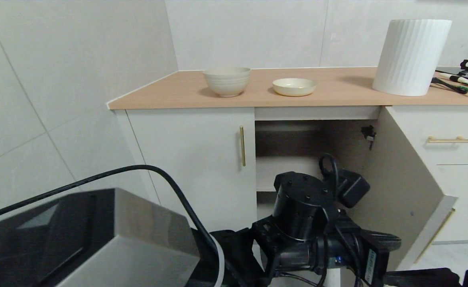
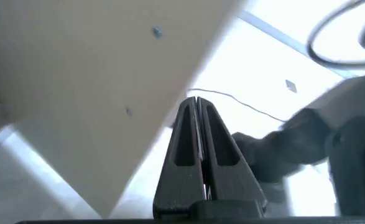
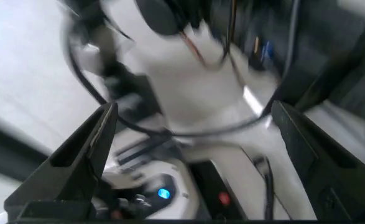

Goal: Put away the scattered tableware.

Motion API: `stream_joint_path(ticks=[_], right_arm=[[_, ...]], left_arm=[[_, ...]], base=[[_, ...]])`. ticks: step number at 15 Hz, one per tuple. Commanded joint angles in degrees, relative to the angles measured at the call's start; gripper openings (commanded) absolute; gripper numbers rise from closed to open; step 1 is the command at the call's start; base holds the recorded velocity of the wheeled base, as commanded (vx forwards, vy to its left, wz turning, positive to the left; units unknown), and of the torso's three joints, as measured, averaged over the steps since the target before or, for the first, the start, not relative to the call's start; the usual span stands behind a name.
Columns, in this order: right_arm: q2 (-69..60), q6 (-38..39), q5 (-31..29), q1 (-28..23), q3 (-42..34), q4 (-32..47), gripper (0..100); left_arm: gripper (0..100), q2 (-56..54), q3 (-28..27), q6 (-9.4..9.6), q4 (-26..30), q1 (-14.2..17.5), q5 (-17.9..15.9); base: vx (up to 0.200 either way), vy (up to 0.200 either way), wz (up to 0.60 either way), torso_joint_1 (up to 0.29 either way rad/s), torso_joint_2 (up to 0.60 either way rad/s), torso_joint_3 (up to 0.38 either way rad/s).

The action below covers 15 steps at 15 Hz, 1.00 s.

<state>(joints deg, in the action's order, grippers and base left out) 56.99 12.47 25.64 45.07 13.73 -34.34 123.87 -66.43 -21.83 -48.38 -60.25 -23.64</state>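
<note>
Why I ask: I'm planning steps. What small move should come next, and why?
Probably lift the open right gripper toward the bowl: it and the dish sit on the counter, and the cabinet door already stands open.

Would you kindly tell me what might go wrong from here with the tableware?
The open cabinet door juts outward, and the shut left hand sits close beside a panel, so a swing might strike it. The bowl and shallow dish stand near the front edge of the counter; a reach could push them off.
</note>
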Motion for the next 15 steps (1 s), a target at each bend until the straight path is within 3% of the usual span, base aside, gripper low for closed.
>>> stream_joint_path(ticks=[1, 3, 4, 8, 11, 13, 14, 15], right_arm=[[-4.78, 0.01, -0.32, 0.46, 2.27, 1.65, 100], [-2.94, 0.01, -0.59, -0.07, 2.36, 1.73, 100], [-0.65, 0.01, -0.68, -2.71, 3.32, 1.65, 100], [14.29, 0.1, -1.38, -12.64, 12.73, 2.7, 100], [25.01, -0.34, -5.95, -16.68, 21.78, 2.79, 100], [31.69, -0.25, -7.88, -16.77, 27.76, 2.88, 100], [32.22, -0.25, -8.41, -16.68, 28.72, 3.23, 100], [33.36, -0.25, -10.87, -16.68, 31.62, 5.86, 100]], left_arm=[[0, -4.43, 2.53, -0.05, -0.22, 2.06, 2.28], [0, -7.06, 7.01, 0.04, -1.8, 5.14, 6.15], [0, -9.35, 10.62, 0.21, -3.65, 7.16, 7.11], [0, -22.44, 25.03, 0.39, -5.14, 17.79, 7.11], [0, -28.33, 30.66, 1.62, -4.53, 24.56, 7.2], [0, -35.98, 32.5, 1.71, 0.66, 31.24, 7.2], [0, -37.82, 32.5, 1.71, 2.77, 32.38, 7.2], [0, -43.36, 31.97, 1.79, 10.68, 35.55, 7.2]], base=[[0.0, 0.0, 0.0, 0.0, 0.0, 0.0], [0.0, 0.0, 0.0, 0.0, 0.0, 0.0], [0.0, 0.0, 0.0, 0.0, 0.0, 0.0], [0.0, 0.0, 0.0, 0.0, 0.0, 0.0], [0.0, 0.0, 0.0, 0.0, 0.0, 0.0], [0.0, 0.0, 0.0, 0.0, 0.0, 0.0], [0.0, 0.0, 0.0, 0.0, 0.0, 0.0], [0.0, 0.0, 0.0, 0.0, 0.0, 0.0]])
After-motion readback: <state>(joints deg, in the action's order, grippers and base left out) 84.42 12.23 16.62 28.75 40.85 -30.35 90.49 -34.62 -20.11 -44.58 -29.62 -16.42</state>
